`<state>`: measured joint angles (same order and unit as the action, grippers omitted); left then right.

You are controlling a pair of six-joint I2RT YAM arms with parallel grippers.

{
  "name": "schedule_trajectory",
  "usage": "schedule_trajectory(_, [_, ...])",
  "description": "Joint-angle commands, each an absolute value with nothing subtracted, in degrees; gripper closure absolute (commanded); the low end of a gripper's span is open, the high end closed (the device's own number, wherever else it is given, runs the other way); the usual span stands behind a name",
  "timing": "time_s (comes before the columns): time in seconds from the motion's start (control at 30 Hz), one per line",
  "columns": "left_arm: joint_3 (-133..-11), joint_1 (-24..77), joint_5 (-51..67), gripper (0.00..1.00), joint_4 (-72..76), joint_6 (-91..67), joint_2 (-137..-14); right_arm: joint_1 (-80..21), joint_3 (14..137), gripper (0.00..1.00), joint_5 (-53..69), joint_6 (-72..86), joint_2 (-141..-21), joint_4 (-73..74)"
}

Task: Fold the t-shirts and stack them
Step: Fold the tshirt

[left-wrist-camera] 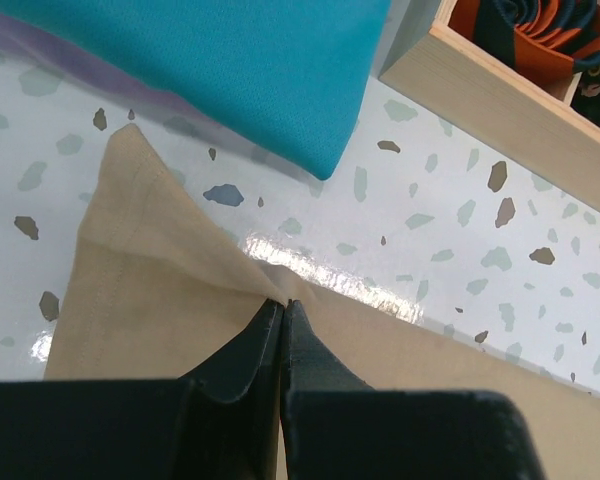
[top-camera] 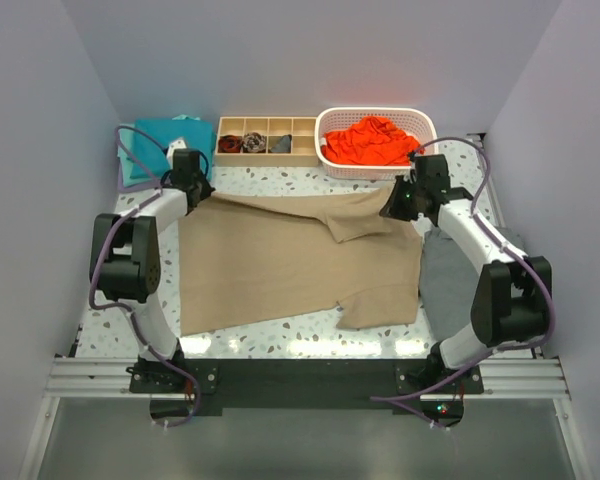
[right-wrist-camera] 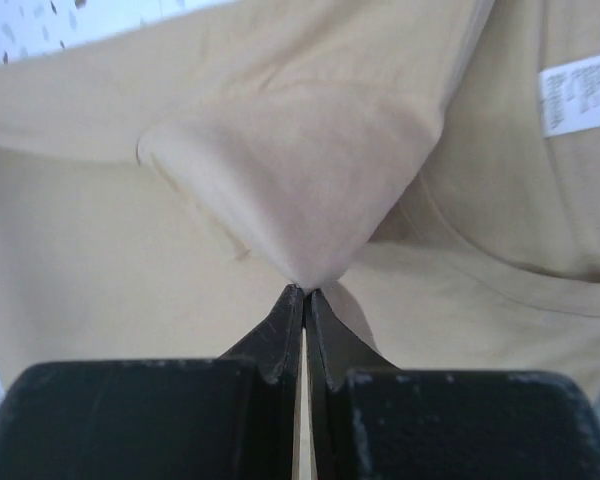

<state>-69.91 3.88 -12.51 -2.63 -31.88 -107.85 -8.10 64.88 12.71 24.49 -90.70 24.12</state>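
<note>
Fold under way: left claw and right claw each clamp the tan shirt at its far edge; next, I'd say, lift together and draw it nearward.

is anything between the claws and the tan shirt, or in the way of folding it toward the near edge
Nothing visible. The left claw and right claw are shut on the far side of the tan shirt, and nothing lies on it. The teal shirt sits beyond that side.
</note>
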Motion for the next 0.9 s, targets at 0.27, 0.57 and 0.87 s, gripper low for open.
schedule_trajectory(0.27, [-64.3, 4.1, -14.3, 1.0, -1.6, -31.2, -102.3, -7.4, 69.5, 1.0, 1.6, 21.6, -88.3, 32.2])
schedule_trajectory(0.57, [-61.0, 5.9, -14.2, 1.0, -1.4, -32.0, -102.1, -7.2, 70.1, 0.99, 0.7, 20.5, -87.5, 35.7])
schedule_trajectory(0.87, [-57.5, 6.4, -16.7, 0.99, -2.9, -33.0, -99.4, -7.1, 70.0, 0.98, 1.1, 19.1, -89.2, 38.1])
